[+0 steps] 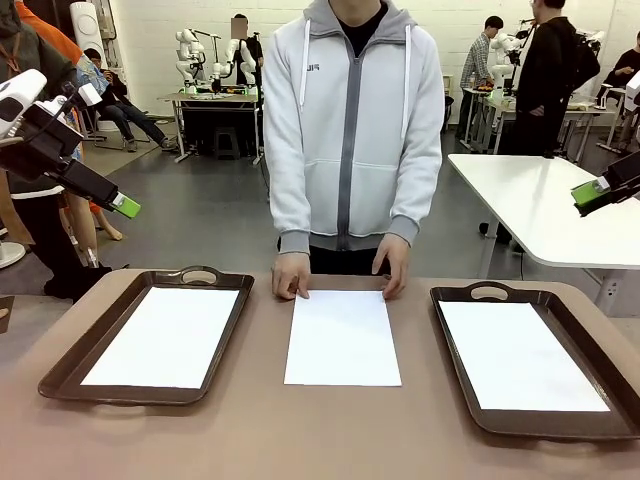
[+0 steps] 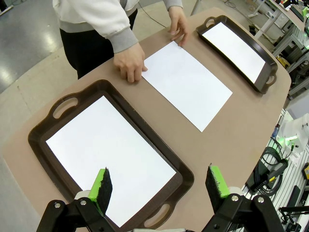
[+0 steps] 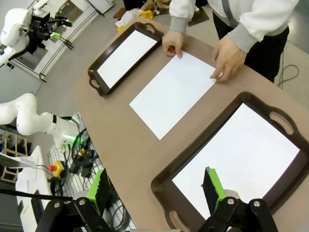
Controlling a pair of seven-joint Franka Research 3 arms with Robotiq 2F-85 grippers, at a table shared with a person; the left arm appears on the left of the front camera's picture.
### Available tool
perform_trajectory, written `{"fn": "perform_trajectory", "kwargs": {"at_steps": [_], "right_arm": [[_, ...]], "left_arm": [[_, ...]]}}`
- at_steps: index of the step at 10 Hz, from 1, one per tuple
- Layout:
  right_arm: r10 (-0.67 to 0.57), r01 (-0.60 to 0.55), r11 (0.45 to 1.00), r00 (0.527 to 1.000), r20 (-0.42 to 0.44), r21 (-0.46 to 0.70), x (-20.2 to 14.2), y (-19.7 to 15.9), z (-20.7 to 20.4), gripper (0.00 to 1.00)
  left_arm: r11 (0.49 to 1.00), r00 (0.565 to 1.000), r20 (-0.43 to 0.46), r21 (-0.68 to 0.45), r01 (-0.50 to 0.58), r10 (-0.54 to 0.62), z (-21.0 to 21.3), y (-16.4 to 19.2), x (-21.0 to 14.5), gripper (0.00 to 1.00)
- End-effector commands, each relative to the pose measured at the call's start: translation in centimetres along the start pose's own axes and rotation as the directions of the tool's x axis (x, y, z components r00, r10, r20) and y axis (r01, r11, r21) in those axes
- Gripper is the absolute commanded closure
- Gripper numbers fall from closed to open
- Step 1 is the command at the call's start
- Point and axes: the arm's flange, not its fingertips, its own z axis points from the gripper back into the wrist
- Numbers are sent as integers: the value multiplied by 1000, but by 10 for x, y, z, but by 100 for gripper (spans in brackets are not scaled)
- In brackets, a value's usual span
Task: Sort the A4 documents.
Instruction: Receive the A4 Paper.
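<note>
A white A4 document lies on the brown table between two dark brown trays. The person's hands rest on its far corners. Another white sheet lies in the left tray. A third sheet lies in the right tray. My left gripper hangs open high above the table's left end, over the left tray. High at the right edge, my right gripper is open above the right tray.
The table has a bare strip along its near edge. A person in a grey hooded jacket stands at the far side. A white table stands behind on the right. Cables lie on the floor beside the table.
</note>
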Motion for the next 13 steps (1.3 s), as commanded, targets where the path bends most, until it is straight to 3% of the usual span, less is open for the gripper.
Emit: {"fn": "perform_trajectory", "kwargs": {"at_steps": [1, 13], "right_arm": [[2, -2, 1000, 1000, 0, 4, 0, 0, -1, 0], [2, -2, 1000, 1000, 0, 4, 0, 0, -1, 0]], "left_arm": [[1000, 1000, -1, 5, 3, -3, 0, 0, -1, 0], [1000, 1000, -1, 5, 3, -3, 0, 0, -1, 0]]}}
